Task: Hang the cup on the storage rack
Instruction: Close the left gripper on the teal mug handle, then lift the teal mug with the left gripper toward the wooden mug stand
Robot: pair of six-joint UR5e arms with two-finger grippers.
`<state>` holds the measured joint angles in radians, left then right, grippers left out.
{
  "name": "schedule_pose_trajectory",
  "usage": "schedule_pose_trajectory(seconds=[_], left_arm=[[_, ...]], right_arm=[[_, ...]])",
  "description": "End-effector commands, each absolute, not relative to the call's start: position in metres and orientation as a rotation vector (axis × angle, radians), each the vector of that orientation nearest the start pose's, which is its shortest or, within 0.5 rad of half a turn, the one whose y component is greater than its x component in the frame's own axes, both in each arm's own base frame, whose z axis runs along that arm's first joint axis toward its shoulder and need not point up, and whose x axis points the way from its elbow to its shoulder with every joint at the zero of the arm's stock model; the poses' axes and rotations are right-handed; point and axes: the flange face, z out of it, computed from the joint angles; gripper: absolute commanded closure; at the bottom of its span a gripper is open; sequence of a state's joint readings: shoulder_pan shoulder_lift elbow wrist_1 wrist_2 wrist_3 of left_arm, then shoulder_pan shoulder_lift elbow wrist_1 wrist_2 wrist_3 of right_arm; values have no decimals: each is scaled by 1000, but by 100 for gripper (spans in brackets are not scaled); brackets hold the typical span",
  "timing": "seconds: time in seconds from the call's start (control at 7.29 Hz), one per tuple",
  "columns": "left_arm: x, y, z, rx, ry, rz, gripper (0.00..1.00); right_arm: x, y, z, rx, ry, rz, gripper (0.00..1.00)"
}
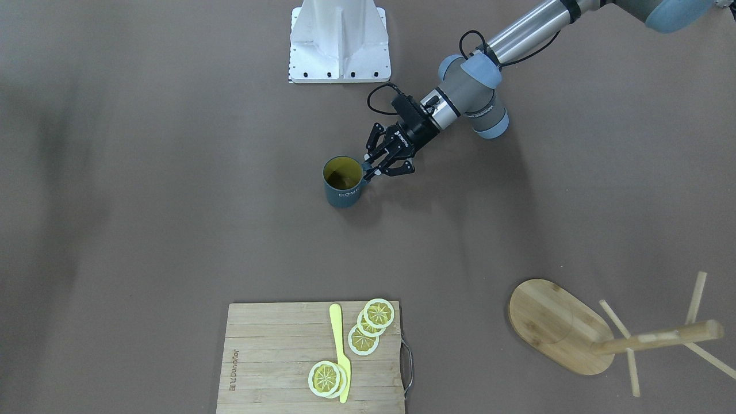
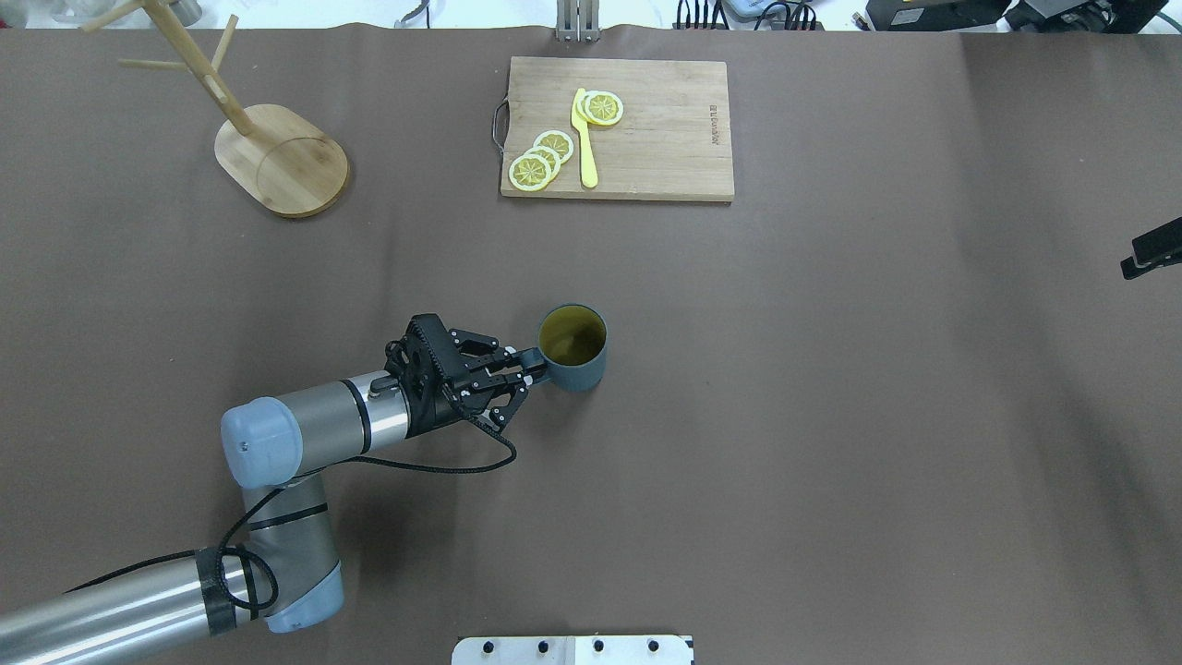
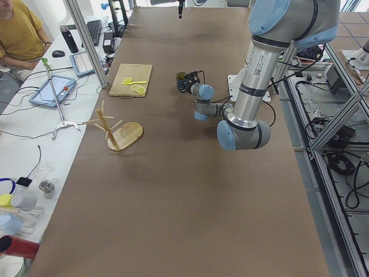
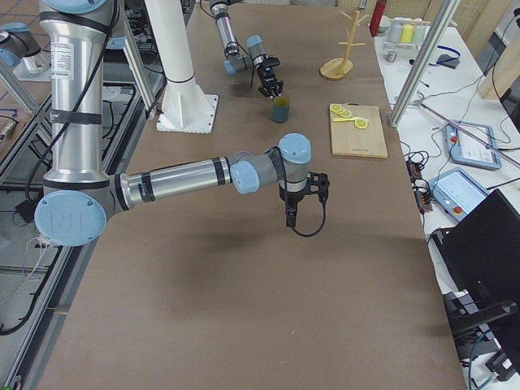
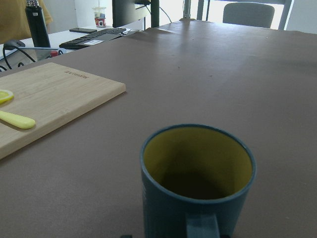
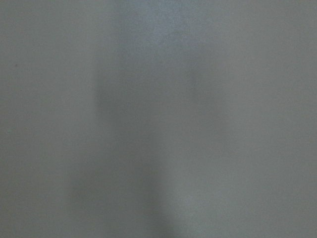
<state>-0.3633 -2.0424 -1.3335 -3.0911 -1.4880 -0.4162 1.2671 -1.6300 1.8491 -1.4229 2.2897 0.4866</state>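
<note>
Currently the dark blue-grey smooth mug (image 2: 572, 349) is being pinched by its handle (image 5: 202, 225) in the left gripper (image 2: 531, 368); lifting toward the light bamboo mug tree (image 2: 282, 159), well apart from it, is probably being called for.

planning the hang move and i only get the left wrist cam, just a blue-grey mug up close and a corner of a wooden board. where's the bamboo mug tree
Observer: The light bamboo mug tree stands upright at the table's far left corner in the overhead view, left of the rectangular bamboo cutting board.
Operator: is the gripper actually on the handle
Observer: It looks so. The left gripper has its fingers pinched on the loop handle of the dark blue-grey smooth mug, which stands upright on the table.
Operator: right arm in the way
Observer: No. The right gripper points down over bare table, well off to the robot's right of the mug.
</note>
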Motion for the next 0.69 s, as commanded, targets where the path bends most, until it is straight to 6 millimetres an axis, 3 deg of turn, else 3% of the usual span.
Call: schedule_pose_trajectory(seconds=[0.0, 0.14, 0.55], left_arm=[[559, -363, 335, 1181, 1325, 407, 100], [546, -383, 337, 1124, 1355, 299, 100], [469, -472, 335, 1035, 1430, -57, 100]], right_arm=[[-77, -476, 532, 47, -809, 44, 0], [-71, -477, 532, 52, -808, 56, 0], [-60, -479, 531, 64, -811, 74, 0]])
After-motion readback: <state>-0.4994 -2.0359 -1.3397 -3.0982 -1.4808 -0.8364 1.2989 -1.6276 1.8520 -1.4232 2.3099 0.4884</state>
